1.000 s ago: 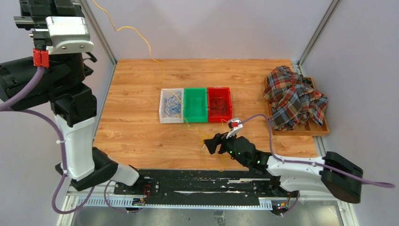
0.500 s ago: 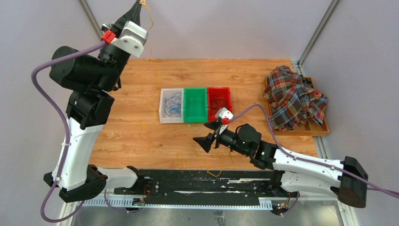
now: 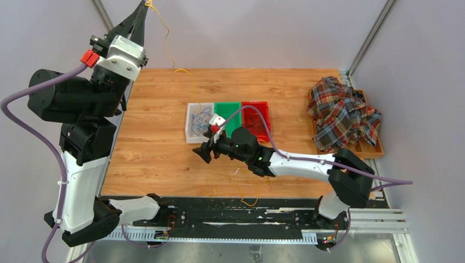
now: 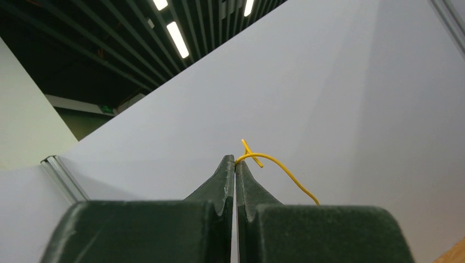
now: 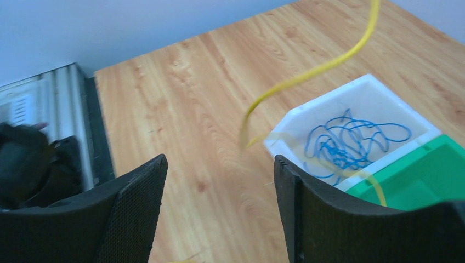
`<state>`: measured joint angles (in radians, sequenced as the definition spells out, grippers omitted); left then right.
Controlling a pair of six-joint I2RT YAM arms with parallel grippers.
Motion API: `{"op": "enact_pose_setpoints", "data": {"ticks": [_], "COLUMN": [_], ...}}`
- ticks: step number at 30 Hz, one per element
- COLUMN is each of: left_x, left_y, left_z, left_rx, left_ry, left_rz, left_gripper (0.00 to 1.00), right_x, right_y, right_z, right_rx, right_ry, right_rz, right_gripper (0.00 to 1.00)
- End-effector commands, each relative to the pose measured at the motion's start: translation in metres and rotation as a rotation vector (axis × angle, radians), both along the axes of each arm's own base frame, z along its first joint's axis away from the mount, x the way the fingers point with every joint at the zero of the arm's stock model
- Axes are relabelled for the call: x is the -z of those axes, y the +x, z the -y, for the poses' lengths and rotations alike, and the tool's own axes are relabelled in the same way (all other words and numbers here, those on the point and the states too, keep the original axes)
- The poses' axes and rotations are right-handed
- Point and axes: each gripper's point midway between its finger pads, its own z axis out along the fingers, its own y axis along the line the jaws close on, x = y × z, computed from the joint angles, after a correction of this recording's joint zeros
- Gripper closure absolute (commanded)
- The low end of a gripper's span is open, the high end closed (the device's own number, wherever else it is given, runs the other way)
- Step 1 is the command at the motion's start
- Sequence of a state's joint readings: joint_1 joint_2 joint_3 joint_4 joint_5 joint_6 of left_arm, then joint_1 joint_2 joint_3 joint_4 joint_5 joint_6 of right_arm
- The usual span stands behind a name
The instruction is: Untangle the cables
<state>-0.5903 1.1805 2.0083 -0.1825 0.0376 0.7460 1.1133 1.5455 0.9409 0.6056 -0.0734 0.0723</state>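
Observation:
High above the table's far left, my left gripper (image 3: pixel 143 4) (image 4: pixel 235 160) is shut on the end of a yellow cable (image 4: pixel 279 170). That cable (image 3: pixel 166 46) hangs down in a long curve toward the white bin (image 3: pixel 190 131). Blue cables (image 3: pixel 202 118) (image 5: pixel 351 142) lie coiled in that bin. My right gripper (image 3: pixel 200 153) (image 5: pixel 219 164) hovers open just in front of the white bin, with nothing between its fingers. The yellow cable (image 5: pixel 307 76) swings blurred past the right wrist view. More yellow cable (image 3: pixel 241 183) lies loose near the table's front edge.
A green bin (image 3: pixel 227 134) and a red bin (image 3: pixel 267 118) holding dark cables (image 3: pixel 253 121) stand beside the white one. A plaid cloth (image 3: pixel 342 112) covers a wooden tray (image 3: pixel 378 149) at the right edge. Metal frame posts (image 3: pixel 101 13) rise at the back corners.
My right arm has stretched forward and left, from the front middle to the white bin. My left arm has swung down and round, still holding the yellow cable high.

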Motion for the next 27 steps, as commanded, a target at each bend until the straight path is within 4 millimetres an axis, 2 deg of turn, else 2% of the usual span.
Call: {"op": "enact_pose_setpoints", "data": {"ticks": [1, 3, 7, 9, 13, 16, 20, 23, 27], "left_x": [-0.016, -0.019, -0.02, -0.02, -0.019, -0.024, -0.041, -0.054, -0.054], "left_y": [-0.013, -0.016, -0.018, -0.018, -0.018, -0.017, -0.016, -0.02, -0.013], "left_z": [-0.006, -0.006, -0.003, -0.001, 0.007, 0.015, 0.018, 0.019, 0.027], "left_rx": [0.019, 0.03, 0.049, 0.058, 0.104, 0.147, 0.175, 0.193, 0.216], "left_ry": [-0.037, -0.039, -0.037, -0.033, -0.031, -0.055, -0.099, -0.119, -0.121], "left_rz": [0.042, 0.05, 0.056, 0.056, 0.055, 0.068, 0.113, 0.154, 0.145], "left_gripper": [0.99, 0.99, 0.99, 1.0, 1.0, 1.0, 1.0, 1.0, 1.0], "right_x": [-0.031, -0.039, -0.059, -0.074, -0.093, -0.106, -0.118, -0.123, -0.127], "right_y": [0.054, 0.063, 0.09, 0.103, 0.13, 0.15, 0.172, 0.183, 0.197], "right_z": [-0.002, -0.008, -0.011, -0.006, 0.015, 0.033, 0.046, 0.047, 0.047], "right_rx": [0.139, 0.138, 0.198, 0.212, 0.232, 0.266, 0.291, 0.295, 0.306], "right_ry": [0.06, 0.064, 0.048, 0.067, 0.111, 0.139, 0.147, 0.146, 0.139], "right_rz": [0.093, 0.117, 0.178, 0.186, 0.173, 0.174, 0.182, 0.19, 0.198], "right_gripper": [0.3, 0.32, 0.44, 0.49, 0.56, 0.57, 0.56, 0.55, 0.56]}}
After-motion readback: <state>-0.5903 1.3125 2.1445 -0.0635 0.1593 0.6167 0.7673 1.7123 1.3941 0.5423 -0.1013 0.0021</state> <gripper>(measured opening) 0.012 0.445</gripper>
